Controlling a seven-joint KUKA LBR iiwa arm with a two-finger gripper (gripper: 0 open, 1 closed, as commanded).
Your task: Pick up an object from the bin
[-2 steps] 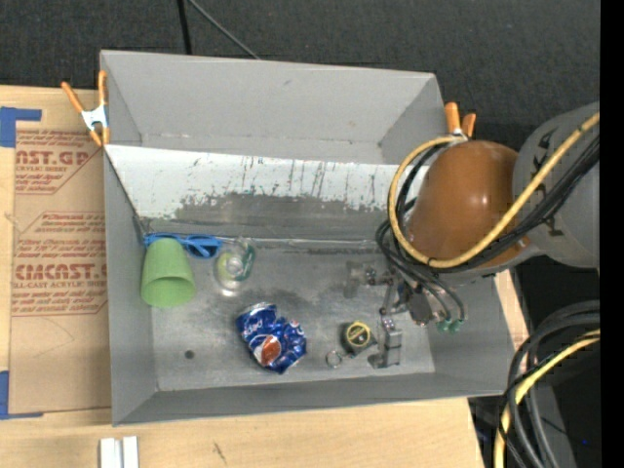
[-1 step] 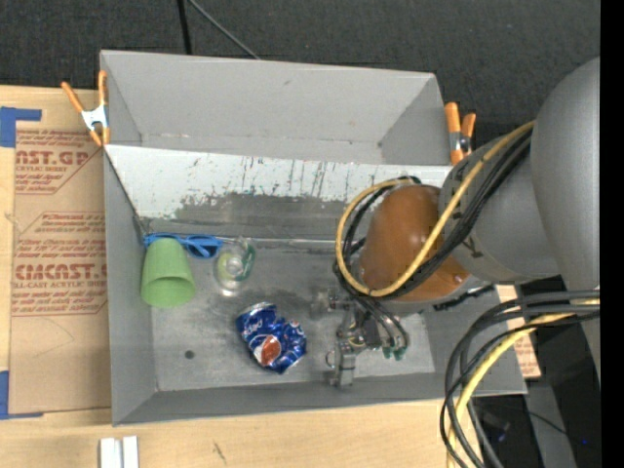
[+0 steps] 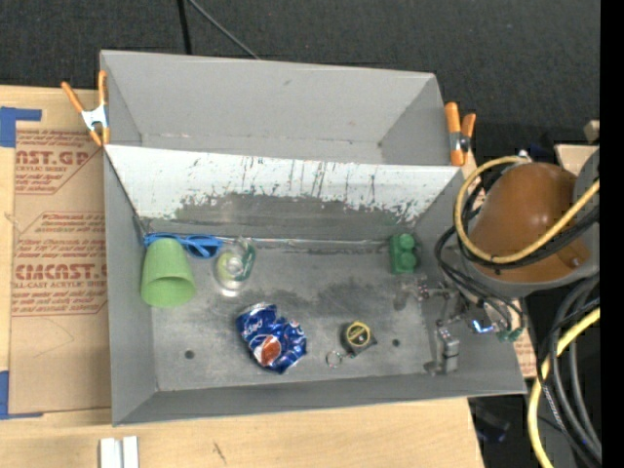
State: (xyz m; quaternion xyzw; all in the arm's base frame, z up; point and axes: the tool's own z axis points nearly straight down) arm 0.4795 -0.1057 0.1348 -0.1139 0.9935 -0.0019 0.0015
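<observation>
Gripper point(image 3: 444, 344): low at the right end of the bin point(image 3: 292, 178), over bare floor; spread or closed, cannot tell.
2 nearest things: round yellow-and-black piece point(image 3: 358, 335) to its left, apart; green block point(image 3: 404, 253) behind, by the back wall.
Handling: round piece likely light, stiff, perhaps slippery; pinch across its width.
Unclear: what the round piece is.

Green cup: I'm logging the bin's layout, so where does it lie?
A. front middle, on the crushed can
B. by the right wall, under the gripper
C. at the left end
C: the green cup lies on its side by the left wall of the bin, far from the gripper at the right.
</observation>
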